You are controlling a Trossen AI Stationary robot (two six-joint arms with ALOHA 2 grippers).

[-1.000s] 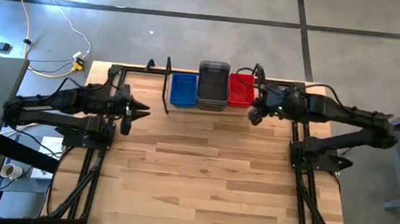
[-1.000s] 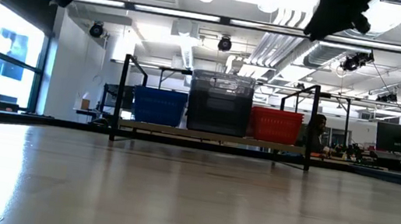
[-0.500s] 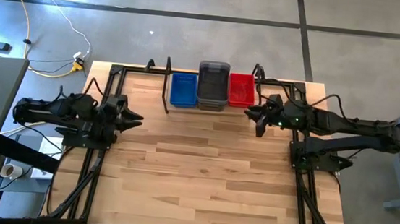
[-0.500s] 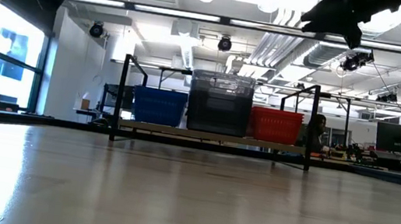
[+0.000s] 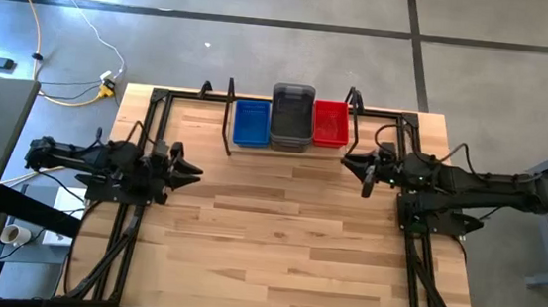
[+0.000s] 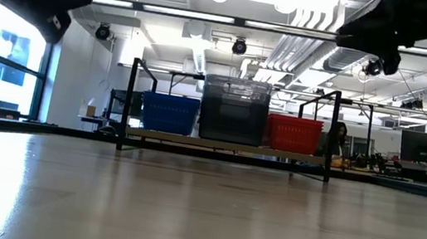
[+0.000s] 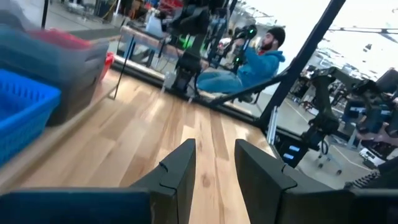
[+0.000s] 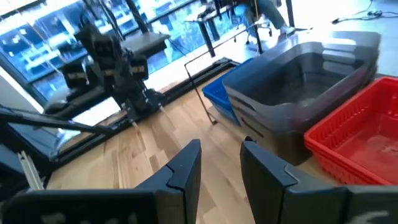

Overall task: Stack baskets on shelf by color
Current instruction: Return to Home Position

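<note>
Baskets [image 5: 292, 123] sit colour-sorted on the shelf [image 6: 227, 145], its length crosswise ahead of both arms; right gripper [image 8: 221, 144] hangs nearer than left gripper [image 7: 214, 144]; both slightly parted, empty.

An open lab: exposed ceiling ducts [image 6: 310, 17], monitors [image 6: 420, 147].

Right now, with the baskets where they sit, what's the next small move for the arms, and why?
Probably draw both arms back to rest. The blue baskets, grey baskets and red baskets sit side by side on the shelf, and the left gripper and right gripper are open, empty and clear of the shelf.
</note>
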